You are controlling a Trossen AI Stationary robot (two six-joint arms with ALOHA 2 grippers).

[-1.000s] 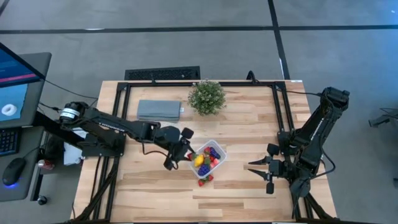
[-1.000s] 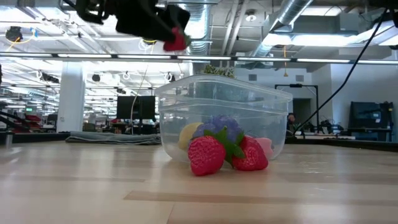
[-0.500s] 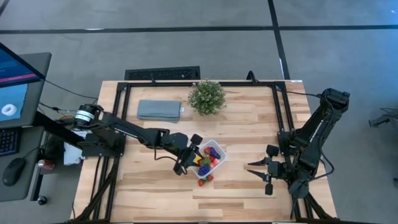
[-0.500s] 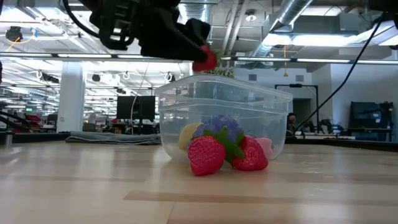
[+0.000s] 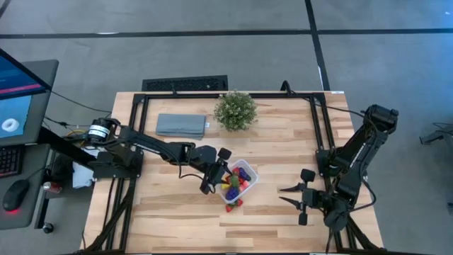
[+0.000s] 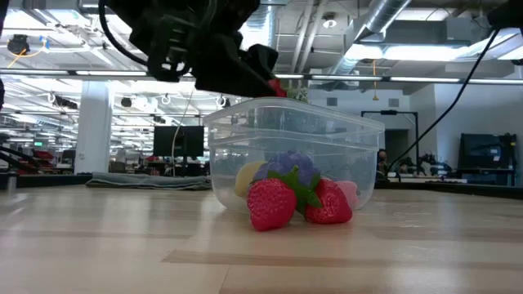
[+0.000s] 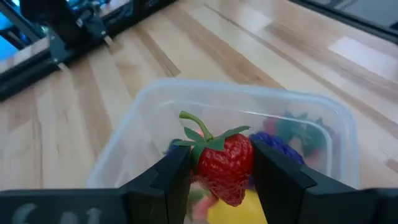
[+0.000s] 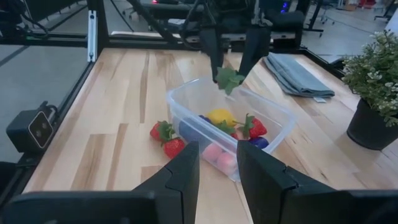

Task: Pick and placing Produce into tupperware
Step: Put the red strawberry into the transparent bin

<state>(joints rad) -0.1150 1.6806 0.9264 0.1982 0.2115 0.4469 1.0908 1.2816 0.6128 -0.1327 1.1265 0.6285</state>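
Observation:
The tupperware [image 5: 249,172] is a clear box in the middle of the table. It holds a yellow piece [image 8: 221,116], purple pieces [image 7: 277,144], pink ones [image 8: 219,155] and a strawberry [image 8: 255,128]. Two more strawberries [image 5: 232,205] [image 6: 272,204] lie on the table against its near wall. My left gripper [image 5: 219,174] hangs over the box's left rim, shut on a red strawberry [image 7: 227,165]. My right gripper [image 5: 282,195] waits half open near the table's right edge, with nothing between its fingers. My left gripper pinches the strawberry's two red sides [image 7: 200,168] between its two fingers. The fingers slant down from the table's left. The green leafy cap [image 8: 229,79] sticks out past the fingertips. The strawberry hangs clear, just above the tupperware's rim [image 6: 282,102].
A bushy potted plant [image 5: 235,110] and a folded grey-blue cloth [image 5: 181,125] stand at the table's far side. A black frame [image 5: 138,120] runs along the table's edges. Bare wood lies between the tupperware and my right gripper.
My left gripper has carried the strawberry toward the table's right and down, from high beside the tupperware's left wall to just above its rim. It has stayed shut on the strawberry. My right gripper has barely moved.

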